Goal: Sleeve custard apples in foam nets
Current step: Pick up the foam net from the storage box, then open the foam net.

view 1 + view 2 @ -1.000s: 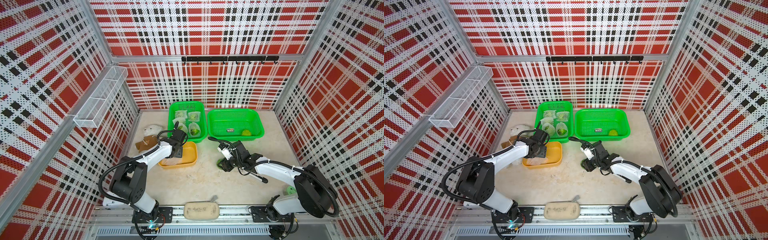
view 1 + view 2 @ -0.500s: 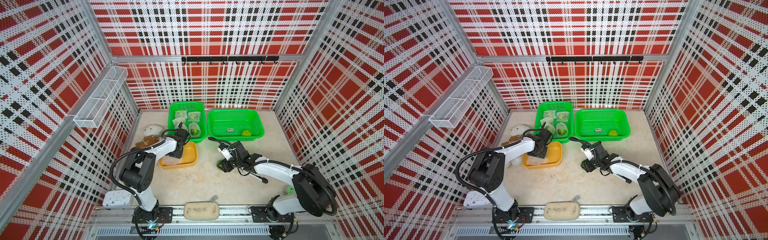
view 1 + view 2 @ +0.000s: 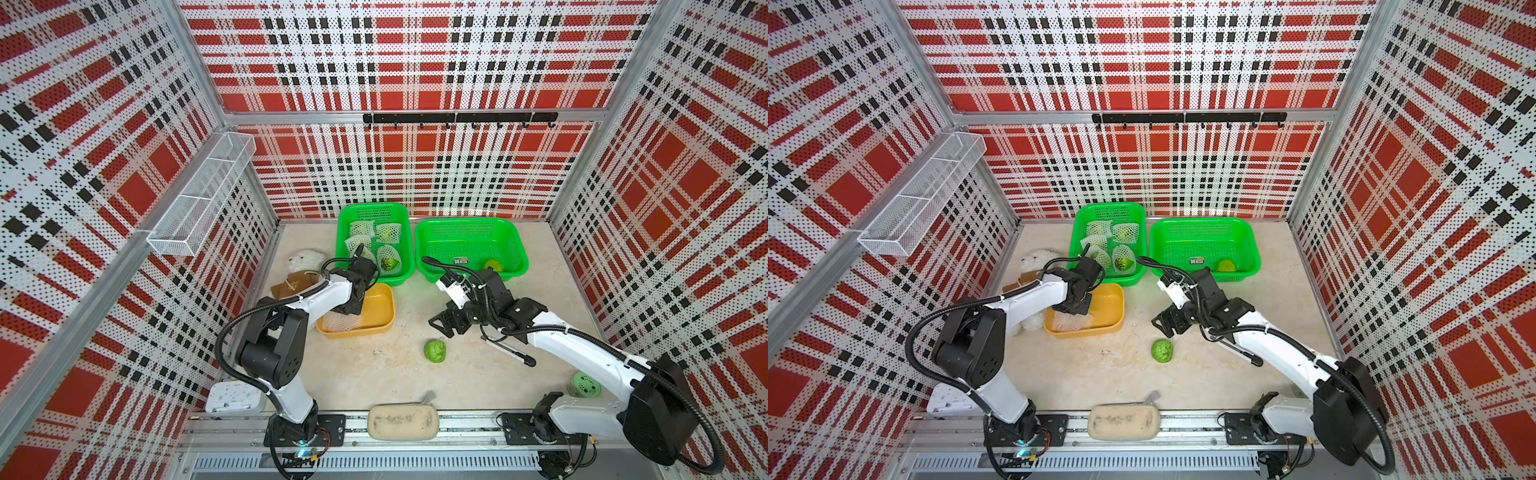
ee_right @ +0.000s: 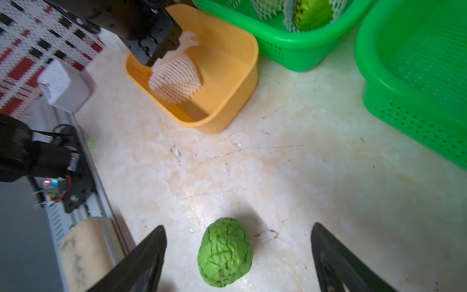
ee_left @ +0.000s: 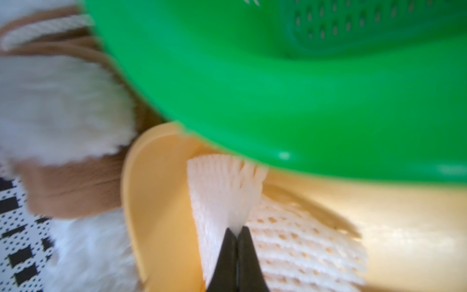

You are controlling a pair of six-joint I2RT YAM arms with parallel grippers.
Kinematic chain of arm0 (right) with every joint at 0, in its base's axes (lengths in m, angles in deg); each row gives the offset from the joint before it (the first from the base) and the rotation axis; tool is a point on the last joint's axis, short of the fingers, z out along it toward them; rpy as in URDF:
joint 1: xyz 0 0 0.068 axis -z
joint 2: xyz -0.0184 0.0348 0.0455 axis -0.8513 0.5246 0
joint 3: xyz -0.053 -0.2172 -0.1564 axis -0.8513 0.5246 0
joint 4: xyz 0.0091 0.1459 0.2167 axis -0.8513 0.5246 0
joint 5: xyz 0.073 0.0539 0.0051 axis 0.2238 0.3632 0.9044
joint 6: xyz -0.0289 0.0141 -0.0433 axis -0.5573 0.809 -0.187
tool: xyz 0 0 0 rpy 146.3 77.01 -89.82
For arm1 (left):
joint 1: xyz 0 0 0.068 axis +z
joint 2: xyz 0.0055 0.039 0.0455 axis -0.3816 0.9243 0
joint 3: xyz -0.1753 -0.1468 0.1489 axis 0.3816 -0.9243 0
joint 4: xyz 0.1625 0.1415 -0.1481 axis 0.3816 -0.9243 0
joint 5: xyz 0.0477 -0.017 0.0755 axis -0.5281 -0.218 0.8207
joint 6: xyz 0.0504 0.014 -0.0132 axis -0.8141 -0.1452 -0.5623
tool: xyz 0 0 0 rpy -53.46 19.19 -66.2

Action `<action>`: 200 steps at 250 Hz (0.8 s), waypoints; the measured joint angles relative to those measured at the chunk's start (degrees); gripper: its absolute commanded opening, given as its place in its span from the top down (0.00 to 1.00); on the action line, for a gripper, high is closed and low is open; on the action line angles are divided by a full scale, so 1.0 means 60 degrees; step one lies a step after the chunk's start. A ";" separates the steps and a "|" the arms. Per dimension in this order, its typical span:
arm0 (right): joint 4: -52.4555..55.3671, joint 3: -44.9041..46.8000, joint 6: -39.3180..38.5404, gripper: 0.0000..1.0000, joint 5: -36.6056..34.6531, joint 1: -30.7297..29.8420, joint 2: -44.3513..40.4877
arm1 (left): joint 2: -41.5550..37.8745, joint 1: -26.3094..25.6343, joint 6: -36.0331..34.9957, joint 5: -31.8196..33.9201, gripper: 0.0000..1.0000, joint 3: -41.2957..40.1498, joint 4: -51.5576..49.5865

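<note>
**Net pinched, fruit waiting on the table**

From where I stand, the left gripper (image 5: pixel 237 232) has its jaws pressed together on the edge of a foam net (image 5: pixel 222 192) inside the yellow tub (image 3: pixel 384 297). The right gripper (image 4: pixel 238 226) hangs with its fingers spread wide and holds nothing. Beneath it a bare custard apple (image 4: pixel 225 255) lies on the table (image 3: pixel 365 374), well clear of the tub.

As I judge it, the step in hand is fetching net and fruit to bring them together. The net looks soft and springy, so I would lift it straight up out of the tub and keep hold of one wall only, leaving its mouth free to gape. The right gripper would do well to come down squarely and close gently across the fruit's middle, leaving one end bare to go into the net.

The left wrist view alone shows the jaws shut on the net. In both top views the gripper's body hides that pinch. Whether it has one layer or two, I cannot tell. A top view gives the rest: five sleeved fruits (image 3: pixel 389 258) in one green basket (image 3: pixel 343 216), and one more bare fruit (image 3: pixel 493 264) in the wider basket (image 3: pixel 521 253).
</note>
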 measured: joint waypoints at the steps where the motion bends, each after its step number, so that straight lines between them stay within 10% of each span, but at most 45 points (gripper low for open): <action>1: 0.0004 -0.0033 0.0004 0.09 0.0036 0.0007 0.0000 | -0.0029 0.0000 0.0000 0.0007 1.00 0.0000 -0.0011; 81: -0.0787 -0.1093 0.1953 0.03 0.2841 0.0641 0.0029 | -0.3676 -0.1246 -0.1162 -0.0670 1.00 0.0069 -0.0204; 150: -0.3359 -0.1064 0.3388 0.04 0.5155 0.1177 0.0022 | -0.7628 -0.1402 -0.2317 -0.6109 1.00 -0.0871 0.2116; 200: -0.7111 0.0044 0.5570 0.07 0.6422 0.1512 0.0029 | -0.8776 -0.0477 -0.0801 -0.9814 1.00 -0.2455 0.5668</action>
